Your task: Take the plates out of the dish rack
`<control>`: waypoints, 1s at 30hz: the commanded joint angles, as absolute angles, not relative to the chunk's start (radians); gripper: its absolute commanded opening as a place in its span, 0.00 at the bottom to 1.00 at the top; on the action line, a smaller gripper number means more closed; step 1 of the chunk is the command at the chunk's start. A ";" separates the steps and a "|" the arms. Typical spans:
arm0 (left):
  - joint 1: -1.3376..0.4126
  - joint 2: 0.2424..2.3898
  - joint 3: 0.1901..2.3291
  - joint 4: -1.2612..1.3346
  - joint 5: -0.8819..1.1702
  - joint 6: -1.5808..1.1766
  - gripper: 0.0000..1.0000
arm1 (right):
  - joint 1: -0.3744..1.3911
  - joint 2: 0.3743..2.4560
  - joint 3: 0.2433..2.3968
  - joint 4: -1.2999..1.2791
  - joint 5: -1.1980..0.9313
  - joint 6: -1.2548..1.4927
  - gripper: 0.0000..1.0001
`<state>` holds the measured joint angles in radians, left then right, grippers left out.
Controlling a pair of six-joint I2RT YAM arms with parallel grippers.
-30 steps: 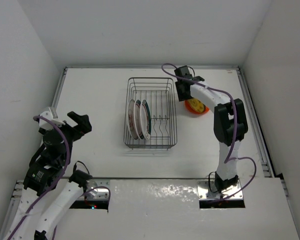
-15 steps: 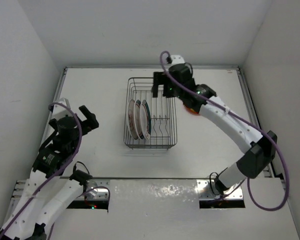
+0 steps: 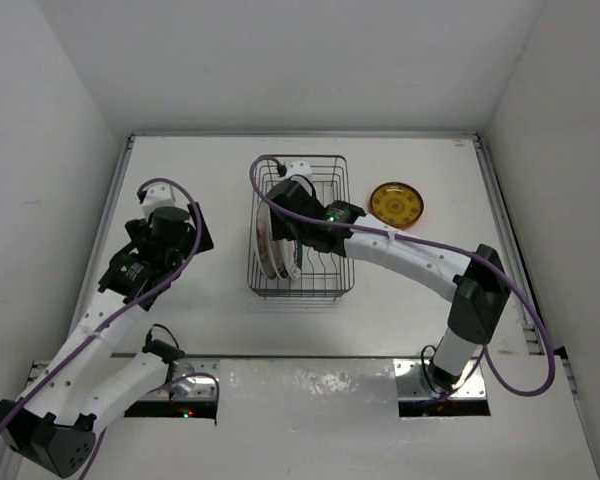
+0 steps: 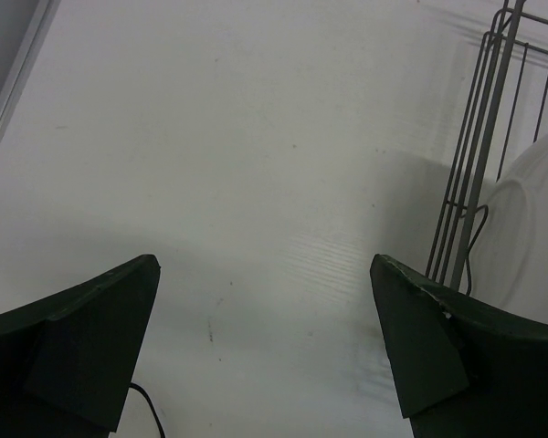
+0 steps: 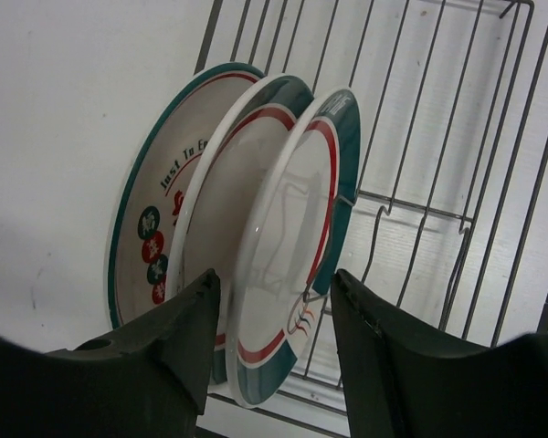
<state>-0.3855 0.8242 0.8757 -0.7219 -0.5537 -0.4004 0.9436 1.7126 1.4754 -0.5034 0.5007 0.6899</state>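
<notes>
Three white plates stand on edge in the grey wire dish rack point(image 3: 326, 258), point(image 5: 438, 137). The nearest plate point(image 5: 297, 210) has a green and red rim. Behind it stand a similar middle plate point(image 5: 228, 182) and a plate with red characters point(image 5: 155, 210). My right gripper point(image 5: 274, 292) hangs over the rack point(image 3: 288, 212), open, its fingers either side of the nearest plate's rim and clear of it. An amber-brown plate point(image 3: 397, 204) lies flat on the table right of the rack. My left gripper point(image 3: 198, 233), point(image 4: 265, 319) is open over bare table left of the rack.
The left wrist view catches the rack's wire wall point(image 4: 484, 164) and a plate's white back point(image 4: 530, 228) at its right edge. White walls close the table on the left, back and right. The right half of the rack holds only upright prongs point(image 3: 323, 245).
My right arm swung left from the amber-brown plate to above the rack and rose, ending with its jaws around the nearest plate. My left arm moved right, toward the rack, its jaws still wide.
</notes>
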 commanded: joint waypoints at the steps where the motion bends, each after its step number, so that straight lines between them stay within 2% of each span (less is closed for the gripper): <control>1: -0.388 0.789 0.873 -0.669 -0.561 -0.390 0.97 | 0.956 1.726 1.479 -0.497 0.578 0.739 0.50; 3: -0.388 0.779 0.864 -0.661 -0.557 -0.391 0.98 | 0.956 1.749 1.471 -0.497 0.552 0.753 0.46; 5: -0.388 0.775 0.861 -0.660 -0.558 -0.393 0.98 | 0.959 1.770 1.457 -0.476 0.537 0.776 0.35; 6: -0.388 0.773 0.861 -0.660 -0.561 -0.393 0.98 | 0.962 1.772 1.457 -0.472 0.534 0.782 0.19; 7: -0.388 0.772 0.859 -0.660 -0.563 -0.394 0.98 | 0.963 1.772 1.460 -0.465 0.534 0.796 0.14; 12: -0.388 0.759 0.856 -0.660 -0.572 -0.400 0.98 | 0.977 1.718 1.542 -0.468 0.578 0.810 0.01; 20: -0.388 0.735 0.851 -0.660 -0.583 -0.407 0.98 | 0.977 1.485 1.612 -0.449 0.662 0.736 0.00; 25: -0.388 0.735 0.850 -0.660 -0.580 -0.407 0.98 | 0.970 1.280 1.612 -0.650 0.892 0.585 0.00; 30: -0.388 0.744 0.853 -0.650 -0.554 -0.393 0.99 | 0.875 1.140 1.455 -0.899 0.893 0.508 0.00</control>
<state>-0.3855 0.7460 0.8505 -0.6971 -0.5629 -0.3981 0.9226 1.1446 1.5562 -0.6891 0.8192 0.5964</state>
